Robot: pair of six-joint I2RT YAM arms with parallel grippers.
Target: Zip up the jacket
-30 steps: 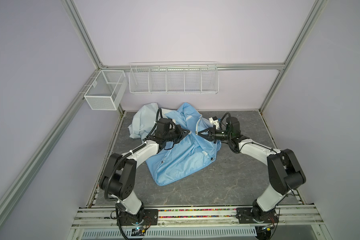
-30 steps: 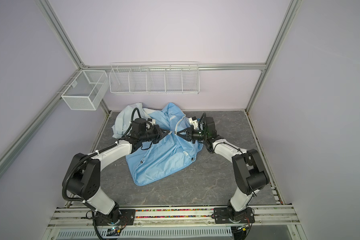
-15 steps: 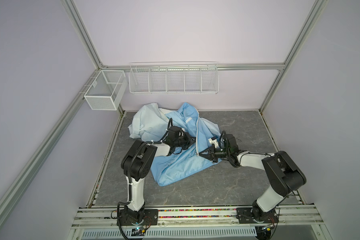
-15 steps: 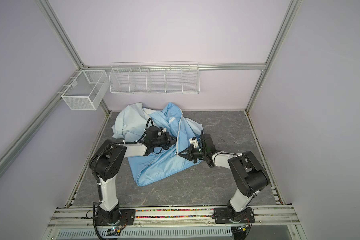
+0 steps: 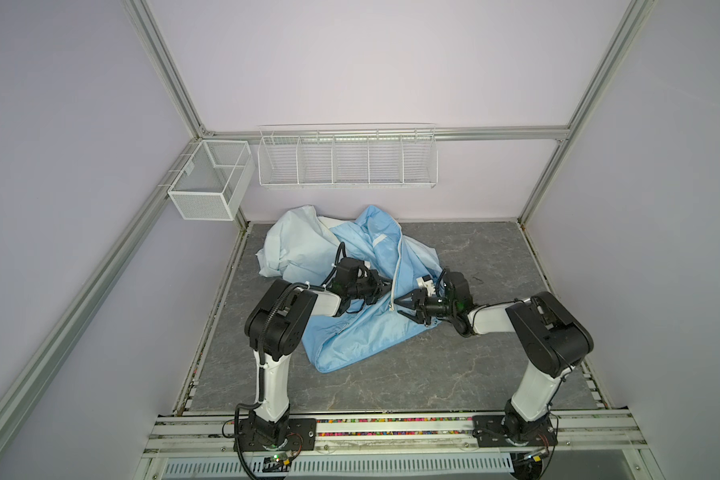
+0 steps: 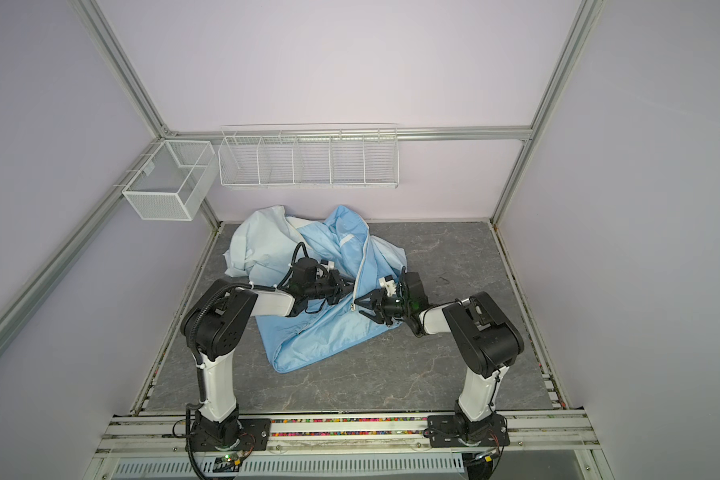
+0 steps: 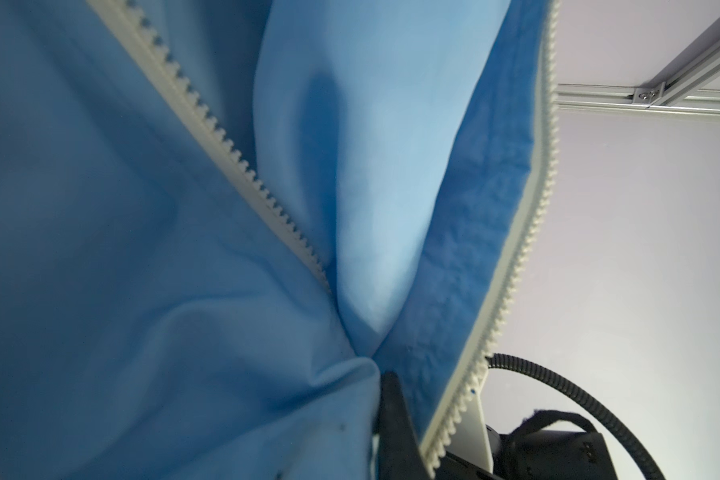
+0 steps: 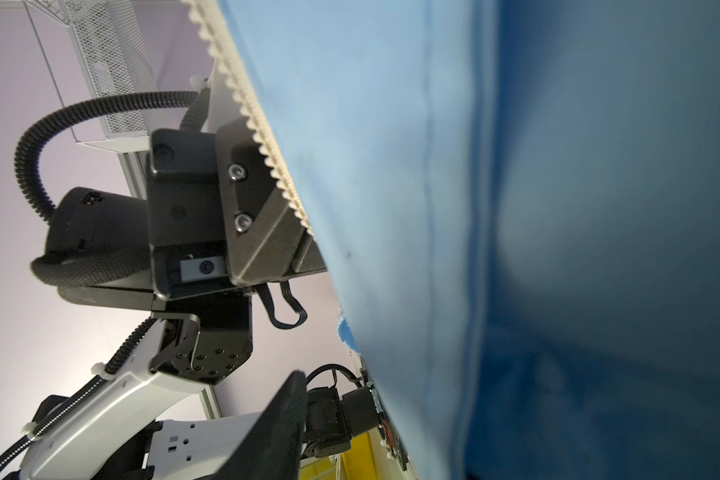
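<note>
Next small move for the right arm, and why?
Probably close the right gripper on the lower end of the zipper: its jaws stand open beside it, the left gripper pinches the jacket nearby, and the tooth rows lie apart.

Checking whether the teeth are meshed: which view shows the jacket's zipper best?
The left wrist view: the zipper crosses it close up, both tooth rows visible and apart. The right wrist view shows one row; both top views show only a thin white line.
</note>
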